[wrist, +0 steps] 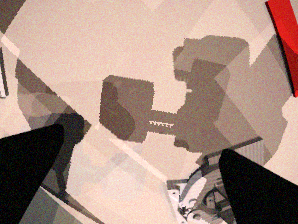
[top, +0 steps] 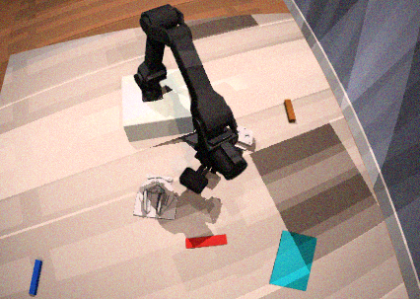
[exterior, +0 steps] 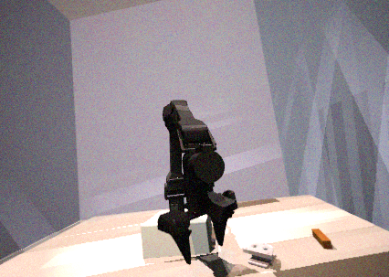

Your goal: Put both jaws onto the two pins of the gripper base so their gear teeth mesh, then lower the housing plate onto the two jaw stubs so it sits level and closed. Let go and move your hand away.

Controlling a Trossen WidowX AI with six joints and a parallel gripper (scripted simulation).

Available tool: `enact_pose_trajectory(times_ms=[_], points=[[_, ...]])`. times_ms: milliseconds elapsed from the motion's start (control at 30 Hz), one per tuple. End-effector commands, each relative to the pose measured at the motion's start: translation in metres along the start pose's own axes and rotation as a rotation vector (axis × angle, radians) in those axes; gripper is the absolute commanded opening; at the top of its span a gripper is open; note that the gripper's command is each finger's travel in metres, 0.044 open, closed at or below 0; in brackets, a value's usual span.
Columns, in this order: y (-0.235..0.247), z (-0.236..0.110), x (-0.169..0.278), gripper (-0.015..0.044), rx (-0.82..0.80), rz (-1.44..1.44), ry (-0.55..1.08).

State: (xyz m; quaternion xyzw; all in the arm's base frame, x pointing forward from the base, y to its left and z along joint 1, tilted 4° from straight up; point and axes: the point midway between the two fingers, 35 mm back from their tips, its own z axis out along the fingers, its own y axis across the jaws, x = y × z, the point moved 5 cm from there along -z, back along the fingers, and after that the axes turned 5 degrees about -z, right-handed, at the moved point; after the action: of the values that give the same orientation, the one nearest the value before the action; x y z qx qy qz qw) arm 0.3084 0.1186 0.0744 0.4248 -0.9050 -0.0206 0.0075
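Black gripper (top: 209, 173) (exterior: 205, 254) (wrist: 144, 145) above the table, fingers wide apart, nothing between; base (top: 156, 202) (wrist: 200, 200) near it, white plate (top: 245, 138) (exterior: 260, 250) well apart from base.

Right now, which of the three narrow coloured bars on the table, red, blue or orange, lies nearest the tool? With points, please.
The red bar (top: 206, 241) (wrist: 286, 45): it alone shows in the wrist view, and from above both the blue and orange bars lie farther off.

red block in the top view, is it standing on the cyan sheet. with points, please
No, the red block (top: 206, 241) (wrist: 286, 47) lies on the table (top: 79, 240) to the left of the cyan sheet (top: 291, 264), with bare tabletop between them.
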Motion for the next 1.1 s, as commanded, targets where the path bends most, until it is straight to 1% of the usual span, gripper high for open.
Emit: enact_pose_trajectory(times_ms=[0, 1067], points=[[0.012, -0.002, -0.003, 0.044, -0.008, -0.108, -0.002], [0.099, -0.009, -0.022, 0.044, -0.019, -0.947, -0.007]])
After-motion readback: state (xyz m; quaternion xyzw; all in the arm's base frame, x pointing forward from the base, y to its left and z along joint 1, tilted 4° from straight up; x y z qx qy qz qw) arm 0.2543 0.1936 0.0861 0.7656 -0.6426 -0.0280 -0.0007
